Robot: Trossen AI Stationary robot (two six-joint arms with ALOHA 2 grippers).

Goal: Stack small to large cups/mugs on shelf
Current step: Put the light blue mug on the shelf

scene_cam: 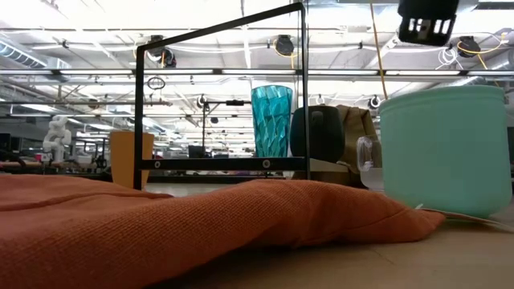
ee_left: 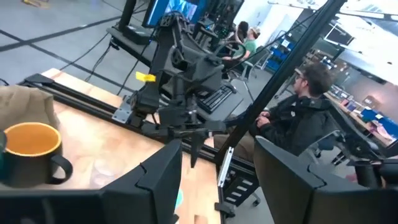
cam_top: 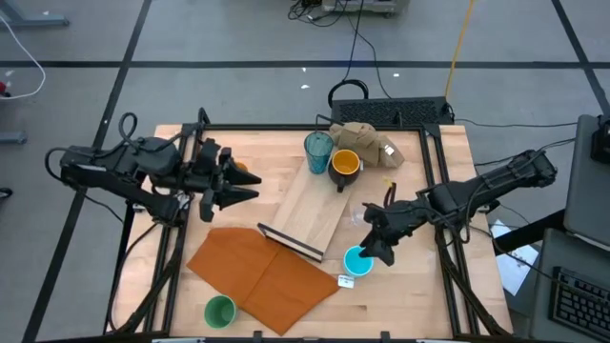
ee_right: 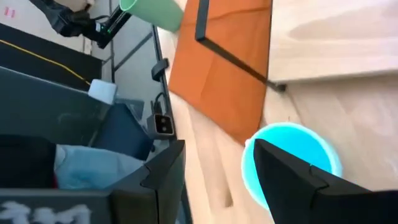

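The light blue mug [cam_top: 357, 259] stands on the table near the board's dark-strip end. My right gripper [cam_top: 379, 246] is open just above it; one finger [ee_right: 292, 180] hangs over the mug's mouth [ee_right: 286, 149], clear of the rim. The teal tumbler [cam_top: 318, 150] and the dark yellow-lined mug [cam_top: 345, 165] stand on the far end of the pale board [cam_top: 310, 214]. The clear glass [cam_top: 357, 211] stands right of the board. The green cup [cam_top: 220, 311] stands near the front edge. My left gripper [cam_top: 250, 186] is open and empty well above the orange cup [cam_top: 244, 171].
The orange-brown sheet [cam_top: 262, 272] lies at the front left, partly under the board's dark strip [cam_top: 291, 243]. A tan cloth lump [cam_top: 367, 141] sits at the far edge. A black frame [scene_cam: 221, 96] rims the table. A person [ee_left: 298, 118] sits beyond the table's right side.
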